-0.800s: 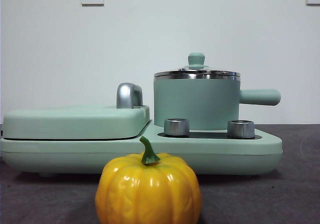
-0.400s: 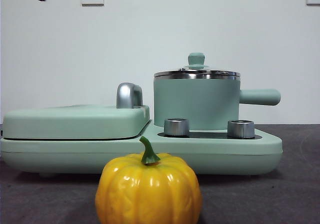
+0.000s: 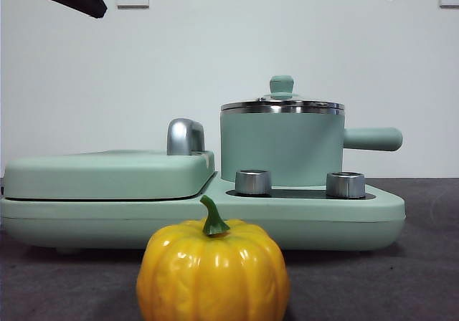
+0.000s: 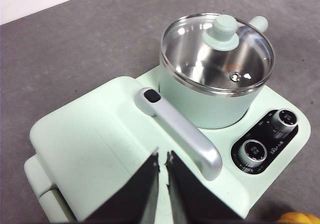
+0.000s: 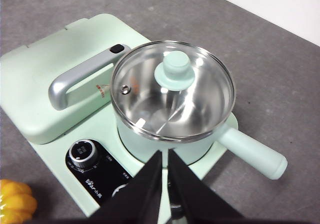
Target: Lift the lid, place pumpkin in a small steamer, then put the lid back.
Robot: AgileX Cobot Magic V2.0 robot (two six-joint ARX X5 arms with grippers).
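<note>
Pumpkin (image 3: 213,269) sat on the dark table (image 3: 423,264), nearest the front camera, yellow-orange and ribbed, its green stem curving upward. Behind it stood a mint-green cooker base (image 3: 308,217) with two steel dials (image 3: 253,182). On the right half of that base rested the small steamer (image 3: 281,147), its straight handle pointing right. The lid (image 5: 172,96) was seated on the steamer's steel rim, glass clear enough to show the shiny inside, its mint knob on top. On the left half lay the flat griddle cover (image 3: 107,173) with a chrome handle (image 4: 182,131).

My left gripper (image 4: 162,159) hung above the griddle cover, jaws pressed nearly together and holding nothing. My right gripper (image 5: 165,156) hung above the near side of the steamer, jaws likewise nearly closed and empty. In the front view both arms showed only as dark tips at the top corners. Neither gripper touched anything.
</note>
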